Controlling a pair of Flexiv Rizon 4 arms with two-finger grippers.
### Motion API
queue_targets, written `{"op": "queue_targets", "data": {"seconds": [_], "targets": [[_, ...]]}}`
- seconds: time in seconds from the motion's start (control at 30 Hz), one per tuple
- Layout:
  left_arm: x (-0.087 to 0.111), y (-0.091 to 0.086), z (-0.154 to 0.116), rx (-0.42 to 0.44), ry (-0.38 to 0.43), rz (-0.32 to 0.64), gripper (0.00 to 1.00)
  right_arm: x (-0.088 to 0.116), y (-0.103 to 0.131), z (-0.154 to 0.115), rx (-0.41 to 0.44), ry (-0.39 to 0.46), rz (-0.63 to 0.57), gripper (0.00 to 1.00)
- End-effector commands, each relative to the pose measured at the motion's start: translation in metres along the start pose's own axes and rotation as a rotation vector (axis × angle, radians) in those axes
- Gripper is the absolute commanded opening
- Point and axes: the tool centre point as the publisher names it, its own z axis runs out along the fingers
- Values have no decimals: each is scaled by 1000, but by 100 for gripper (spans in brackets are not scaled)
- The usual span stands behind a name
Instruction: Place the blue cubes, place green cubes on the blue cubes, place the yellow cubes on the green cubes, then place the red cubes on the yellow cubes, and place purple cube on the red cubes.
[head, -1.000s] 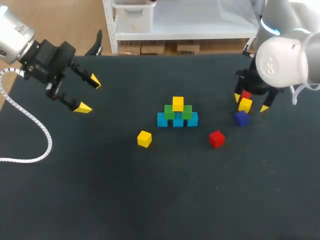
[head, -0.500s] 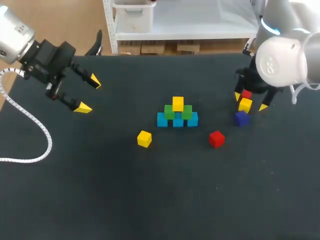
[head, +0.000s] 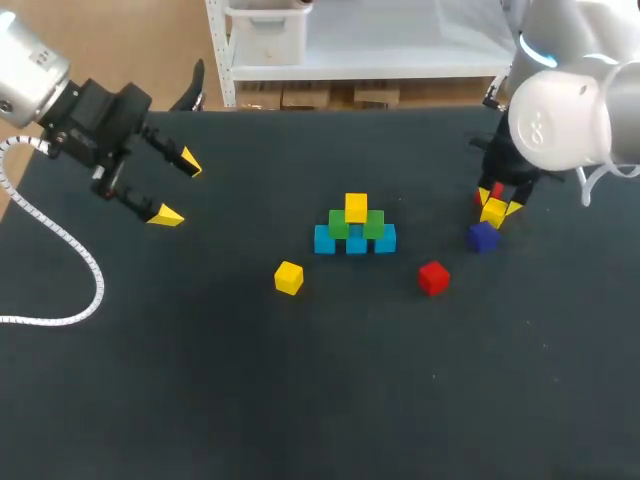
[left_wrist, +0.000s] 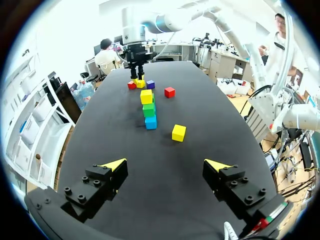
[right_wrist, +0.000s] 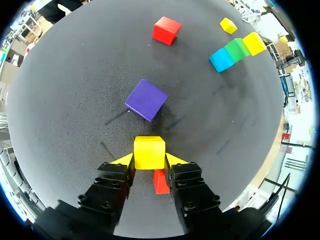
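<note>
- Black table (head: 200, 380) is carrying the cube stack (head: 355, 228).
- My right gripper (right_wrist: 149, 159) is clamping a yellow cube (right_wrist: 149, 152); left gripper (left_wrist: 166, 164) is hanging open.
- Lifting is risking knocking the red cube (right_wrist: 159, 181) close behind.

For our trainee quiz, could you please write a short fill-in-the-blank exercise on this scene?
1. The held cube in the right gripper is ___.
2. The bottom row of the pile has ___ blue cubes.
3. The left gripper is ___.
Missing words: yellow; three; open.
</note>
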Motion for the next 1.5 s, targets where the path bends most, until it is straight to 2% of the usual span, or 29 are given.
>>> {"op": "queue_targets", "data": {"seconds": [0.03, 0.17, 0.27, 0.5, 0.6, 0.67, 0.7, 0.77, 0.8, 1.0, 1.27, 1.5], "targets": [[1, 0, 0, 0, -3, 4, 100, 0, -2, 1, -2, -4, 0, 0], [1, 0, 0, 0, -3, 4, 100, -1, -4, -4, -18, -12, 13, 0], [1, 0, 0, 0, -3, 4, 100, -2, -8, -14, -21, -31, 65, 0], [1, 0, 0, 0, -3, 4, 100, -2, -18, -46, 90, -123, 290, 0], [1, 0, 0, 0, -3, 4, 100, -2, -20, -55, 101, -124, 394, 0], [1, 0, 0, 0, -3, 4, 100, -4, -22, -59, 88, -78, 448, 0], [1, 0, 0, 0, -3, 4, 100, -5, -24, -60, 88, -94, 480, 0], [1, 0, 0, 0, -3, 4, 100, -7, -28, -63, 75, -51, 522, 0], [1, 0, 0, 0, -3, 4, 100, -9, -30, -64, 67, -65, 551, 0], [1, 0, 0, 0, -3, 4, 100, -28, -42, -73, 44, -35, 643, 0], [1, 0, 0, 0, -3, 4, 100, -60, -54, -72, 49, -61, 767, 0], [1, 0, 0, 0, -3, 4, 100, -80, -62, -69, 56, -84, 882, 0]]}}
